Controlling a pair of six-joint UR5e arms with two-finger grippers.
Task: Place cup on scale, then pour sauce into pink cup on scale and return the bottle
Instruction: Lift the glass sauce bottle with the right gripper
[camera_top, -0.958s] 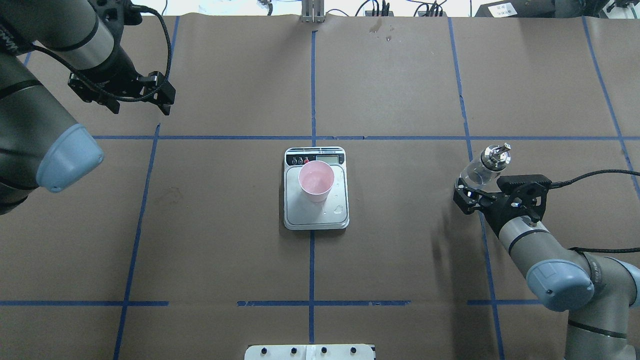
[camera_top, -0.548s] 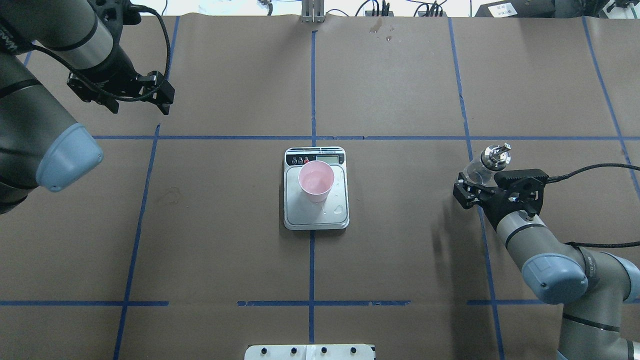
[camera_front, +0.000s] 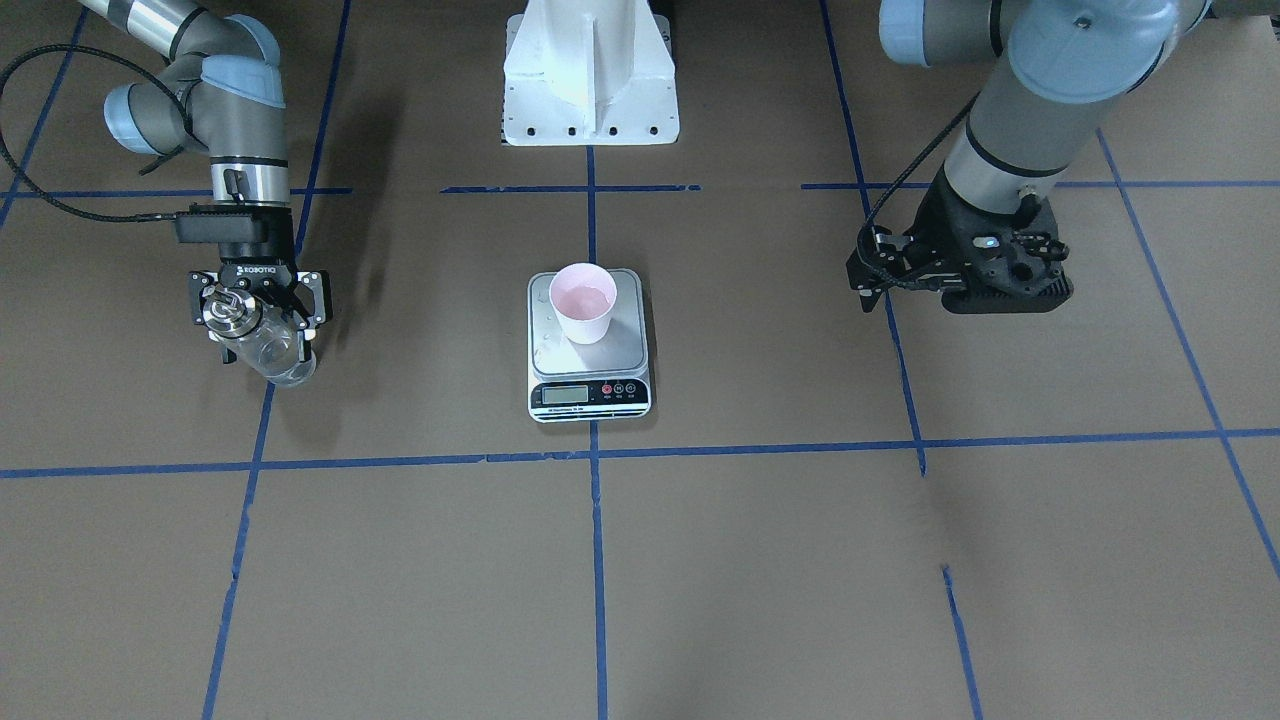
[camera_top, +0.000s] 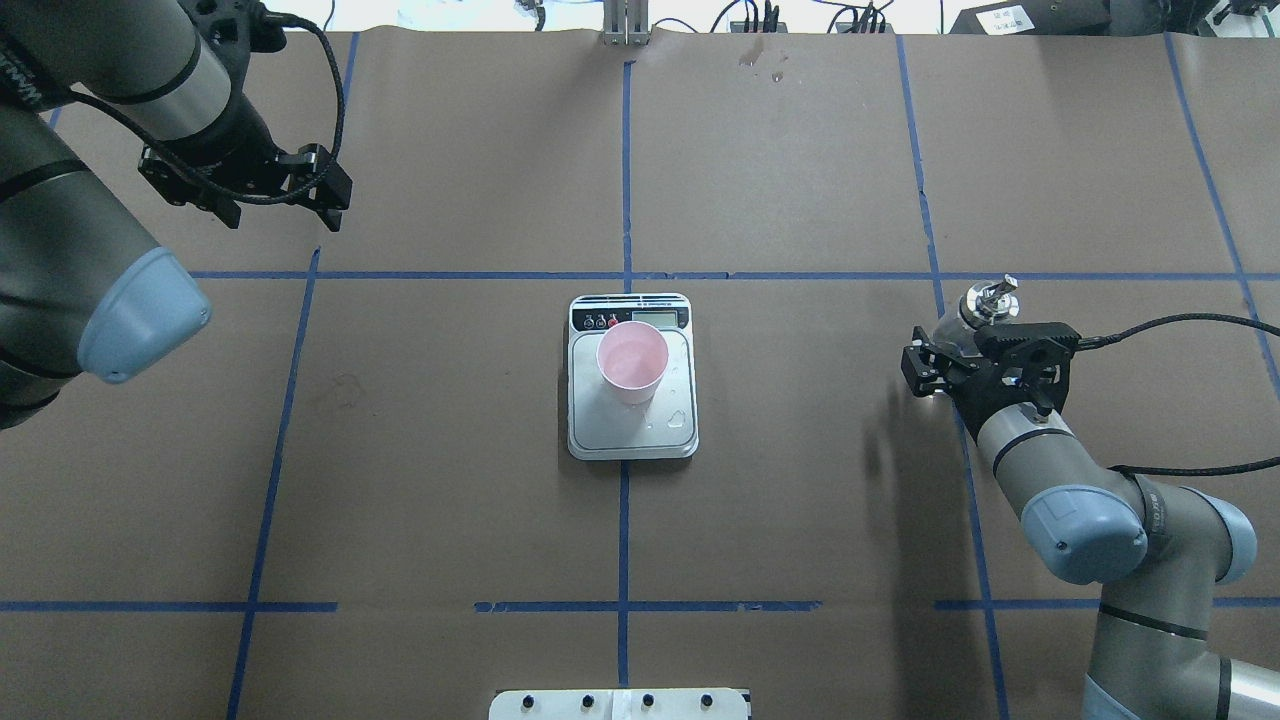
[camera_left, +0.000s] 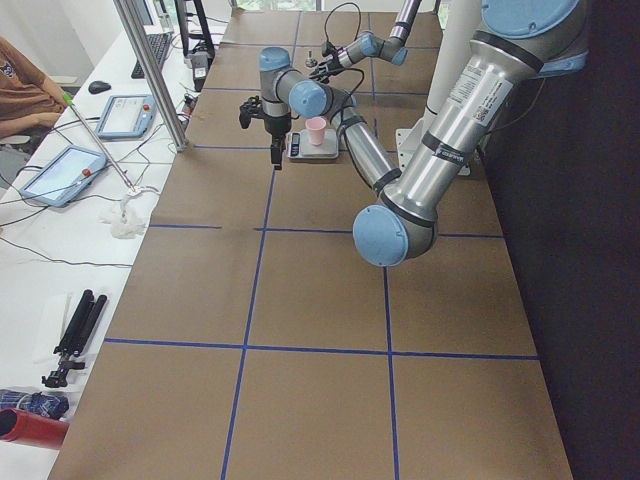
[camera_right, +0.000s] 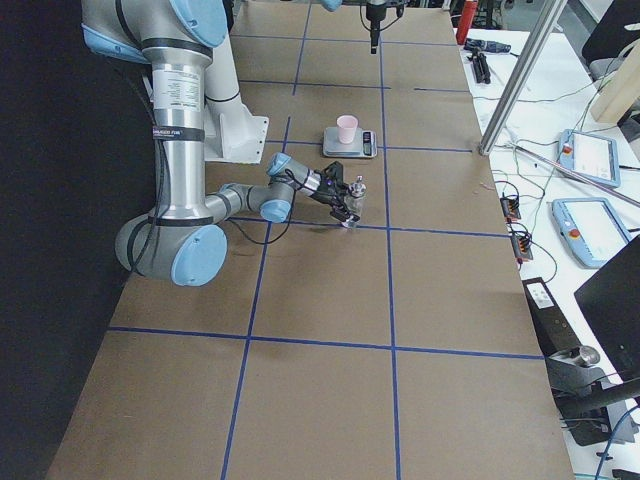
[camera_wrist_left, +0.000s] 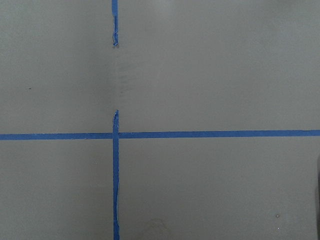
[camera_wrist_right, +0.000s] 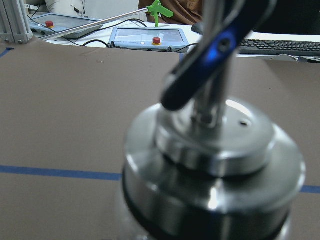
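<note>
The pink cup (camera_top: 632, 360) stands upright on the scale (camera_top: 632, 435) at the table's centre, with a little clear liquid in it (camera_front: 584, 298). My right gripper (camera_top: 955, 348) is closing around the glass bottle (camera_top: 985, 303) at the table's right side, well apart from the scale (camera_front: 545, 335). The bottle (camera_front: 278, 360) is nearly upright, standing on the table, cap up. Its silver cap (camera_wrist_right: 215, 150) fills the right wrist view. My left gripper (camera_top: 330, 185) is open and empty at the far left, and also shows in the front view (camera_front: 865, 272).
Drops of liquid lie on the scale's platform (camera_top: 680, 415). The white robot base (camera_front: 590, 70) stands at the robot's edge. Blue tape lines (camera_wrist_left: 116, 135) cross the brown table cover. Tablets and cables (camera_right: 585, 155) lie beyond the table's far edge.
My right gripper has moved slightly in around the standing bottle. The left arm, cup and scale have hardly moved.
</note>
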